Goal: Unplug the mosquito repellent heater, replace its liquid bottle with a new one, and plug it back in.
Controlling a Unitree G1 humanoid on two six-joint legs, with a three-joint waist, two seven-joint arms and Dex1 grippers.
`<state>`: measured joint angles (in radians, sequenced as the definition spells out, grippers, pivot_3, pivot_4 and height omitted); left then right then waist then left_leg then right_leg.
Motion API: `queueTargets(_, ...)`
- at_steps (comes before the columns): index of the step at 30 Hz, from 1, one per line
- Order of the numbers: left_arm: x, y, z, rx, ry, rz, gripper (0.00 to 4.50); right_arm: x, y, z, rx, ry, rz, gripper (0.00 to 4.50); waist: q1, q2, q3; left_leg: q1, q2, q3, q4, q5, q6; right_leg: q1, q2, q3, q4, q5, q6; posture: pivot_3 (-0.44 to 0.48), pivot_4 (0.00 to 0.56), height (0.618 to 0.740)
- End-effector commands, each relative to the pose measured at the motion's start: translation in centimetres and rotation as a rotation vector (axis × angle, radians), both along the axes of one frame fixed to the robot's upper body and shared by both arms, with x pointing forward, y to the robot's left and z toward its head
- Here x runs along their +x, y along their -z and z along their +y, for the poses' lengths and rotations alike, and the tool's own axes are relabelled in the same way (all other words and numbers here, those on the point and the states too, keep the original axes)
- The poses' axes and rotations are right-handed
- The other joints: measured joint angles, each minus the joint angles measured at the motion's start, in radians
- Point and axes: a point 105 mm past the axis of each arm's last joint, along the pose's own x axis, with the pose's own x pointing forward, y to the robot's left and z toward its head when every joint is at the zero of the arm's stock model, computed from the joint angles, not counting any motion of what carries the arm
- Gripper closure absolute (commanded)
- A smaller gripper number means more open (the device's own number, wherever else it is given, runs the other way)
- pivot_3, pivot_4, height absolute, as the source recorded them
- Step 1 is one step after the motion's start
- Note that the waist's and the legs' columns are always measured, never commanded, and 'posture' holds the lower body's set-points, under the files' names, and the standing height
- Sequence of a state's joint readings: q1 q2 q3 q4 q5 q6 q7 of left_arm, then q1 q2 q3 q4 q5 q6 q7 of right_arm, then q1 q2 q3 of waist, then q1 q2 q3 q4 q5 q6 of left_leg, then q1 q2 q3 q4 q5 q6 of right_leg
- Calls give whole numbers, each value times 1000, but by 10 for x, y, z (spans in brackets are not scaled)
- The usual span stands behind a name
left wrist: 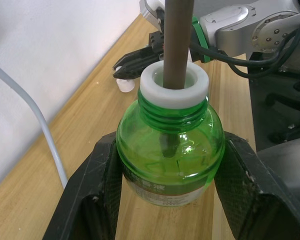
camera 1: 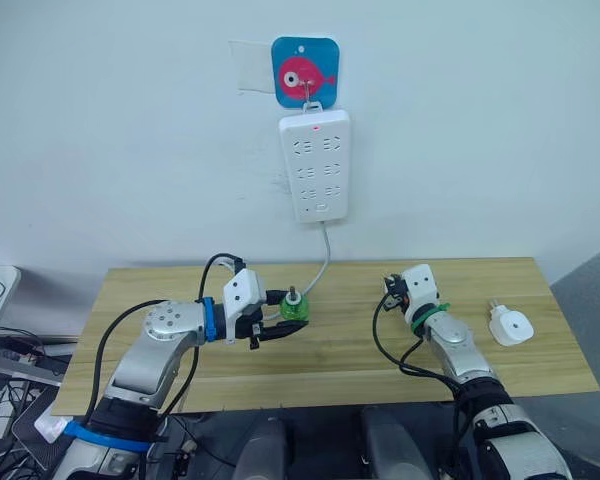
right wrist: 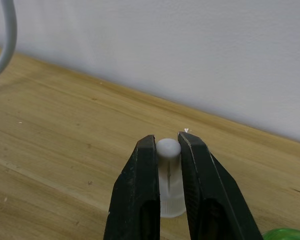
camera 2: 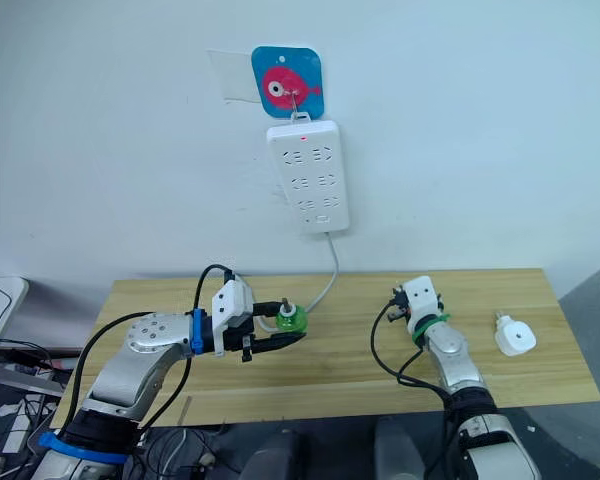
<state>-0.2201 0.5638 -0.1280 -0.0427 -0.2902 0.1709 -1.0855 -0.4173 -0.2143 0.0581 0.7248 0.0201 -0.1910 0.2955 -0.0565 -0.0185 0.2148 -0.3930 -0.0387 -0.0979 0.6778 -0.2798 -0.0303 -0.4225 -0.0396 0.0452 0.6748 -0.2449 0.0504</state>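
Left eye view: on a light wooden tabletop [camera 1: 320,360] against a white wall, the left gripper [camera 1: 280,328] holds a small round green translucent liquid bottle [camera 1: 295,307], its black fingers [left wrist: 97,195] pressed to both sides of the bottle's belly; a white collar and a brown wick rod stand out of its neck. Near the table's middle, the right gripper [right wrist: 166,150] pinches a small translucent white plastic cap [right wrist: 169,180] that rests upright on the wood, fingers drawn narrow around it. The small white rounded plastic mosquito repellent heater [camera 1: 510,326] lies unplugged near the right edge of the table, well apart from both grippers. A tall white multi-socket power strip [camera 1: 315,165] hangs on the wall under a blue square hook with a pink fish [camera 1: 305,71], its grey cord [camera 1: 323,262] dropping to the table.
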Motion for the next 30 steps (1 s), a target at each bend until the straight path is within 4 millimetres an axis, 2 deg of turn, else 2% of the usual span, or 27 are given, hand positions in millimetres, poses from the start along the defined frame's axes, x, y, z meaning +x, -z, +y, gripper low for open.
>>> queueTargets(1,-2,-11,-2,-17,10,-42,2285,4,-8,0,12,3,-38,4254,0,0,0,0,0,0,0,0,0,0,0,0,0,0,0,-5,184,740)
queueTargets(2,-2,-11,-3,-18,10,-41,2285,4,-8,0,18,-1,-36,4254,0,0,0,0,0,0,0,0,0,0,0,0,0,0,0,-6,184,740)
queueTargets(3,-2,-11,-3,-18,10,-41,2285,3,-8,0,23,-5,-36,3502,0,0,0,0,0,0,0,0,0,0,0,0,0,0,0,-6,184,740)
queueTargets(4,-2,-11,-3,-18,9,-40,2285,2,-8,1,32,-13,-34,3277,0,0,0,0,0,0,0,0,0,0,0,0,0,0,0,-7,185,740)
queueTargets(9,-1,-10,-4,-23,5,-37,2285,-4,-15,0,27,-53,-57,1441,0,0,0,0,0,0,0,0,0,0,0,0,0,0,0,-20,187,740)
queueTargets(13,0,-9,-5,-28,5,-37,2285,-13,-36,5,30,-137,-103,47,0,0,0,0,0,0,0,0,0,0,0,0,0,0,0,-28,188,740)
queueTargets(15,0,-8,-5,-28,4,-36,2285,-23,-56,14,51,-237,-120,47,0,0,0,0,0,0,0,0,0,0,0,0,0,0,0,-35,190,740)
queueTargets(17,2,-8,-4,-27,5,-36,2285,-41,-83,33,122,-418,-107,47,0,1,1,0,0,-1,0,0,0,0,0,0,0,0,0,-53,191,740)
queueTargets(21,6,-10,-8,-34,18,-45,2285,-80,-114,60,220,-753,-9,47,-1,1,0,0,1,-2,0,0,0,1,0,-1,-1,0,0,-69,191,740)
queueTargets(25,9,-12,-11,-37,38,-53,2285,-99,-123,75,197,-939,64,47,-1,1,0,0,1,-3,0,0,0,2,0,-3,-2,0,0,-73,191,740)
queueTargets(30,7,-18,-18,-47,70,-65,2285,-97,-127,97,186,-997,75,47,-1,0,0,0,1,-3,0,0,0,2,0,-2,-2,0,0,-67,189,740)
